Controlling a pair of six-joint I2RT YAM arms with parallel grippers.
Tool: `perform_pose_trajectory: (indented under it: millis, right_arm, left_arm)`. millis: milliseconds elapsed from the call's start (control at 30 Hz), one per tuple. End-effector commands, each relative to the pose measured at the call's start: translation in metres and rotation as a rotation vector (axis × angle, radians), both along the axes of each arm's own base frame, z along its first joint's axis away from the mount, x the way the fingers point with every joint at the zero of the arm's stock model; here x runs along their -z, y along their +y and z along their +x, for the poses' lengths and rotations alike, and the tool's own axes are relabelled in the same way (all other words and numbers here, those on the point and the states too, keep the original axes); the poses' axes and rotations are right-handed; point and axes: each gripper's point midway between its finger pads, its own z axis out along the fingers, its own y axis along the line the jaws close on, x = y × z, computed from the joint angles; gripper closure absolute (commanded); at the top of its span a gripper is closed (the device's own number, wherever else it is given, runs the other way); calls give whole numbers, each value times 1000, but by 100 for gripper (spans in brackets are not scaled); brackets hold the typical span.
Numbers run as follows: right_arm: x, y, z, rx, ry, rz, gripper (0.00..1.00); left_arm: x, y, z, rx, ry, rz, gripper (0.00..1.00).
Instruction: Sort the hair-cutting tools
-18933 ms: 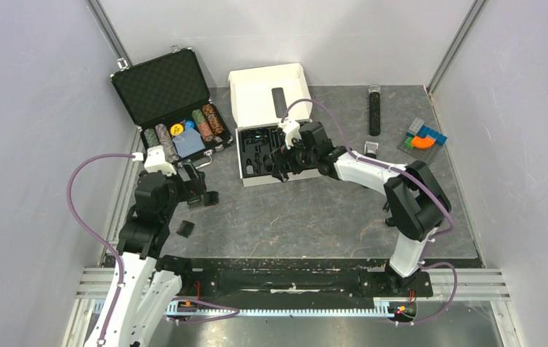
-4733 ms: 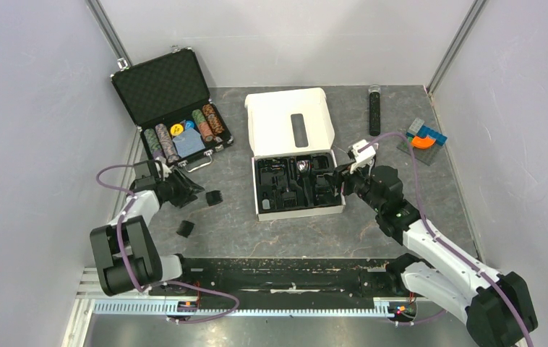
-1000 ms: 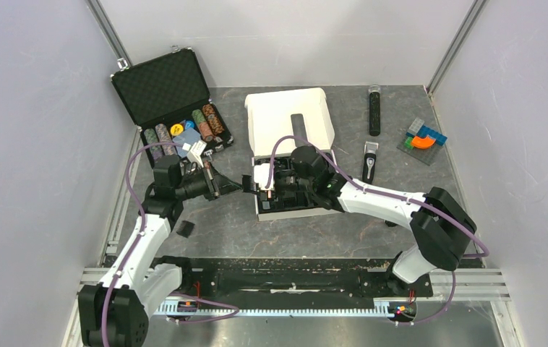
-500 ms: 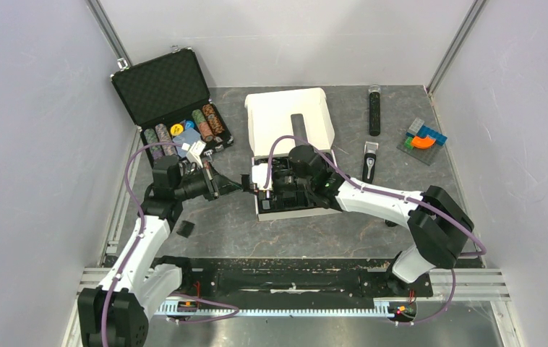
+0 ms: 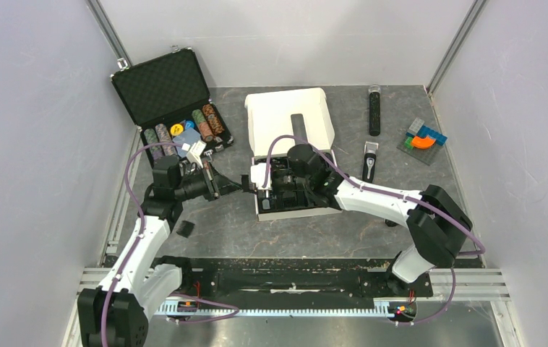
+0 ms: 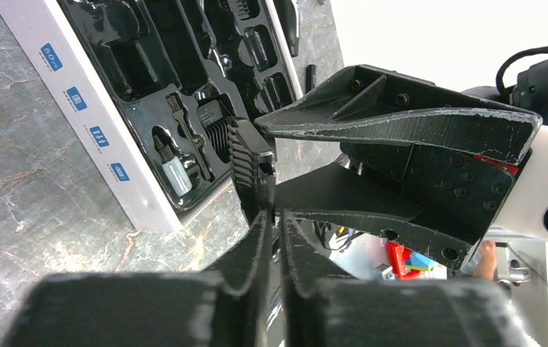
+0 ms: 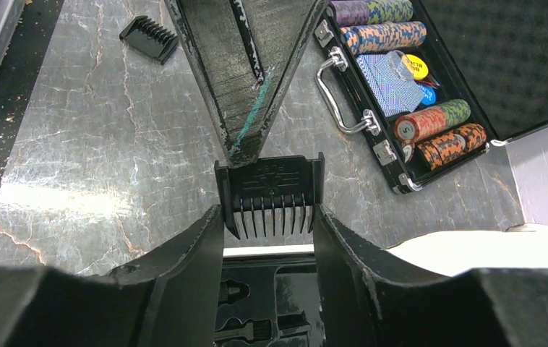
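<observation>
Reading outward from the left gripper [image 6: 271, 217]: its fingers [image 6: 255, 242] are pressed together on the spine of a comb attachment [image 7: 270, 189]. They hold it edge-on with the teeth toward the right wrist, which leaves the two side flanks free for a second grip. The right gripper [image 7: 269, 217] brackets those flanks, one finger at 9 o'clock and one at 3 o'clock of the comb in its own wrist view. The pads look to be in contact, but I cannot tell whether they are bearing down. I judge this to be a mid-air handover, since the left arm is nearer the loose parts and the right arm is nearer the tray. The exchange hangs just off the 9 o'clock wall of the white box [image 5: 300, 212], whose black moulded tray [image 6: 134, 65] carries the slots. A second comb attachment [image 5: 185, 228] lies on the table [image 5: 329, 231] at 7 o'clock of the left gripper. The hair clipper [image 5: 369, 160] lies outside the box at its 3 o'clock. The chip case [image 5: 163, 87] stands open at 11 o'clock, well apart.
</observation>
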Motion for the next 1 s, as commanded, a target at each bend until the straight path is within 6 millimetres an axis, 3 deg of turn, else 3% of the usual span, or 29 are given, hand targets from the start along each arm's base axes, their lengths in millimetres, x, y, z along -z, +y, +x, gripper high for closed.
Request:
perform_pose_trajectory:
  millis: [0,67,167,333,633,967]
  right_arm:
    - [-22,1,3,-8,-67,7,72]
    - [-18,-6,6,10,-84,-26,73]
    - [-12,-23,14,39,-104,-89,76]
    - [0,-69,33,109,-110,-214,77]
    - [24,-162,70,254,-53,-430,78]
    - [73,-212,82,333,50,-661,79]
  left_arm:
    - [-20,-2,0,10,-45,-12,77]
    - [-19,0,2,3,-52,7,60]
    - [-19,5,4,-11,-66,59,42]
    - [-15,17,7,-42,-94,173,24]
    - [16,40,11,-111,-89,341,21]
    - [41,72,17,-205,-91,536,21]
